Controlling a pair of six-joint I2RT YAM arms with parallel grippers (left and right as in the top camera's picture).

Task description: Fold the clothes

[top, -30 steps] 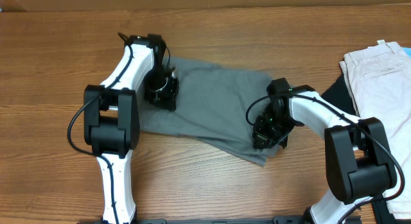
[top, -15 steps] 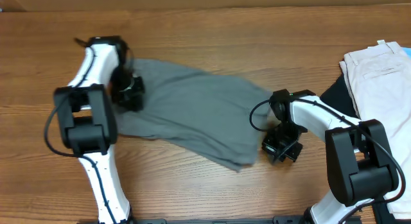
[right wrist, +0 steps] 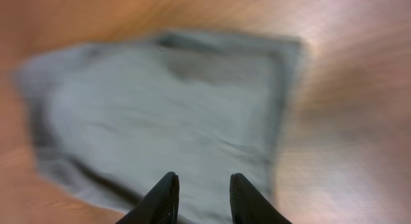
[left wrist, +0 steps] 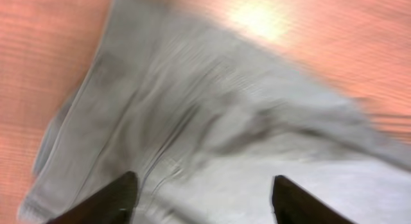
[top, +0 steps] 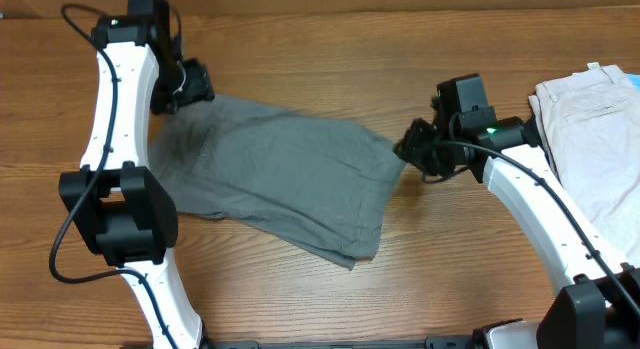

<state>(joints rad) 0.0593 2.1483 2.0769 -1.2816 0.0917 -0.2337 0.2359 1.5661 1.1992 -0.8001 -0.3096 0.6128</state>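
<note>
The grey shorts [top: 280, 179] lie flat mid-frame, apparently left free to settle. The left gripper [top: 192, 87], upper left, is spread and empty. The right gripper [top: 412, 147], at their right edge, is slightly parted and pinches nothing.

Left arm [top: 118, 89] is reaching far forward, left gripper [left wrist: 202, 201] hanging with fingers wide apart; right gripper [right wrist: 202, 198] is hovering narrowly parted

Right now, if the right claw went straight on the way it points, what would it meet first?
Most likely the grey shorts: in its wrist view they fill the space beyond the right claw, whose jaws stand apart, empty. Blur leaves the depth unclear.
</note>
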